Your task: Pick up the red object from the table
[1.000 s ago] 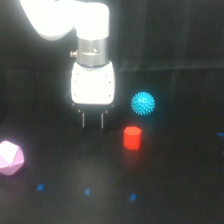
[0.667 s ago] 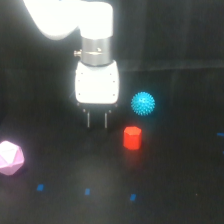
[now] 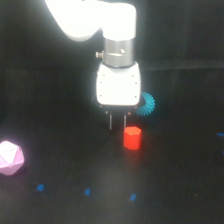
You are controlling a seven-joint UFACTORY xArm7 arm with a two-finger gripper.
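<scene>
The red object (image 3: 132,138) is a small bright red stubby faceted cylinder standing on the black table (image 3: 65,165) just right of centre. My gripper (image 3: 117,121) hangs from the white arm directly above and slightly to the exterior view's left of it, its two thin dark fingers pointing down with a narrow gap between them. The fingertips (image 3: 109,121) end about level with the cylinder's top, apart from it. Nothing is held.
A cyan-blue spiky ball (image 3: 147,104) sits behind the gripper body, partly hidden by it. A pale pink faceted polyhedron (image 3: 9,158) lies at the exterior view's left edge. Small blue marks (image 3: 87,191) dot the front of the table.
The arm and gripper have moved toward the exterior view's right, from well left of the red cylinder to just above its left side. It now covers part of the blue ball.
</scene>
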